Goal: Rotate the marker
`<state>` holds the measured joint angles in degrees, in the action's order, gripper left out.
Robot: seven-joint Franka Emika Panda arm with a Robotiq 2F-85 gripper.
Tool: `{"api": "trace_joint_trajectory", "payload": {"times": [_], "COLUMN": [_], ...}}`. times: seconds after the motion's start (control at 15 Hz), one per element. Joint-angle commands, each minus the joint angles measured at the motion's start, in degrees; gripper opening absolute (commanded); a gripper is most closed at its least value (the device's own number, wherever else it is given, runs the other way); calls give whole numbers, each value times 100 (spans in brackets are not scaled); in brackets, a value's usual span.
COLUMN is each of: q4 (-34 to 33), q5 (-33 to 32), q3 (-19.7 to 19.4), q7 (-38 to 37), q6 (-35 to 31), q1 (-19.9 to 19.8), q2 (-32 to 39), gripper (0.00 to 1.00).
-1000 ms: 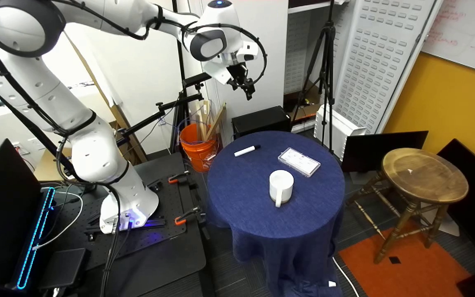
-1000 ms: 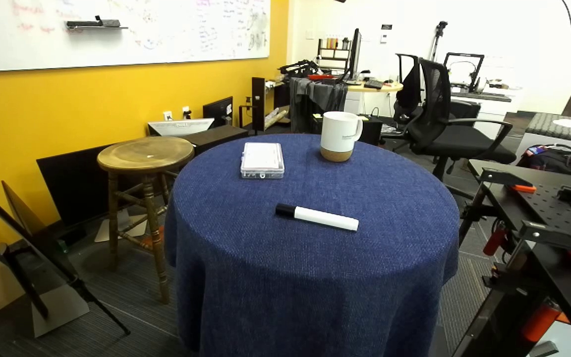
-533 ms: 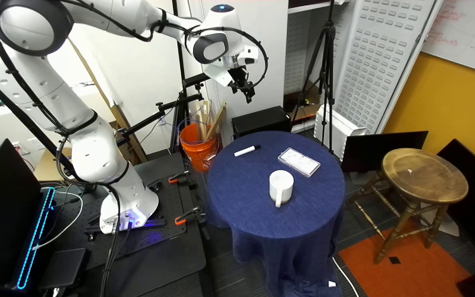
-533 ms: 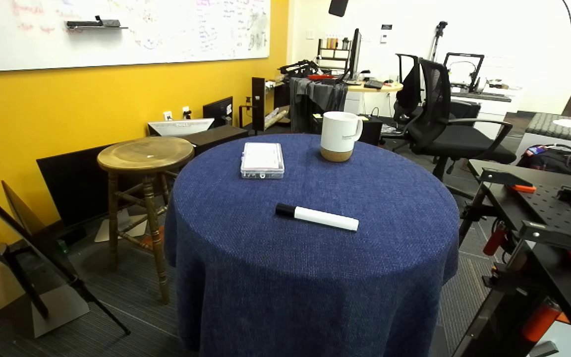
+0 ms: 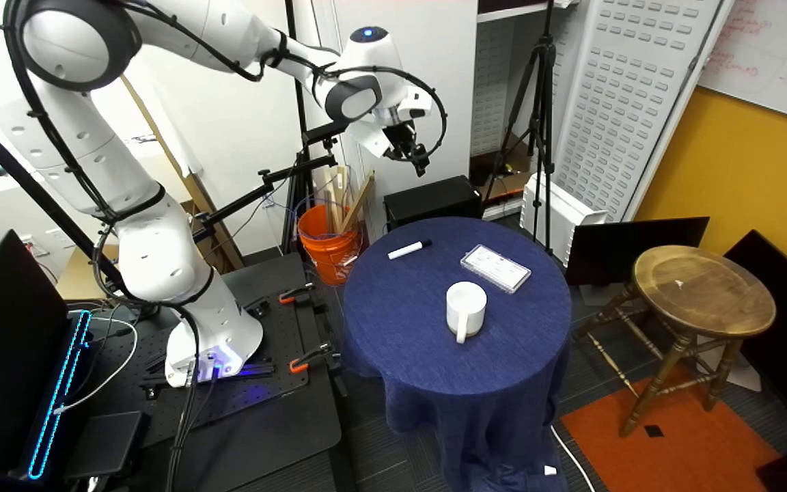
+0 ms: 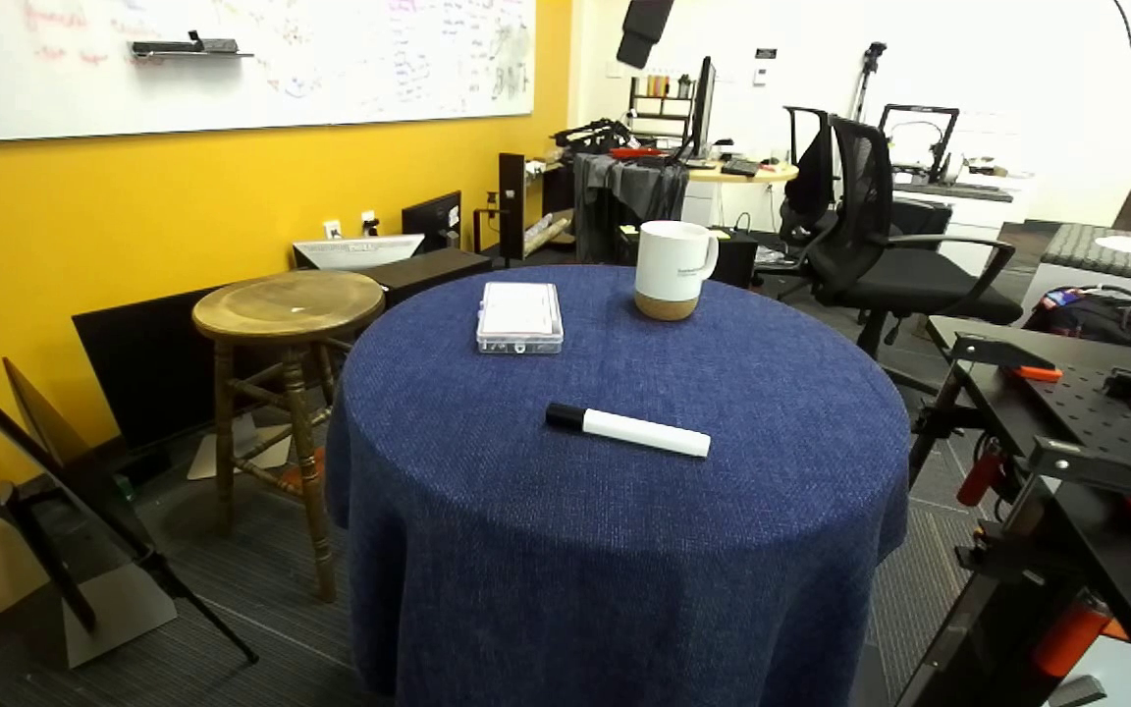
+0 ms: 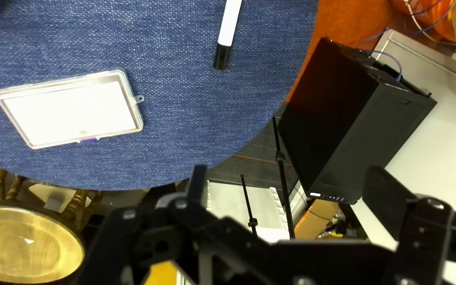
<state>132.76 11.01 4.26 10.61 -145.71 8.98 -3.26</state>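
White and black, the marker lies on the blue cloth at top centre of the wrist view, up and left of the claw and well apart. Its long axis runs steeply, nearly square to the line between the fingers, so a grip across it should need little turning. They stand wide apart, holding nothing. On the cloth: one marker, one mug, one box. One arm, one claw.

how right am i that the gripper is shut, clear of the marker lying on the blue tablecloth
Not quite: the gripper is open, its fingers apart in the wrist view. It is indeed clear of the marker lying on the blue tablecloth.
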Motion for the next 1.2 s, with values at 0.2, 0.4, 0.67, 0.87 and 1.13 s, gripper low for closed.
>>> {"api": "trace_joint_trajectory", "payload": {"times": [0.2, 0.4, 0.67, 0.87, 1.13], "q4": [115, 172, 105, -12, 22], "q5": [819, 586, 641, 730, 596], "q3": [286, 303, 335, 389, 461], "q7": [-75, -437, -608, -565, -507], "q6": [-1124, -1120, -1016, -1044, -981], "q1": [-58, -98, -165, -215, -283], "q2": [918, 1141, 1385, 1662, 1715], "gripper": [100, 100, 100, 100, 100]}}
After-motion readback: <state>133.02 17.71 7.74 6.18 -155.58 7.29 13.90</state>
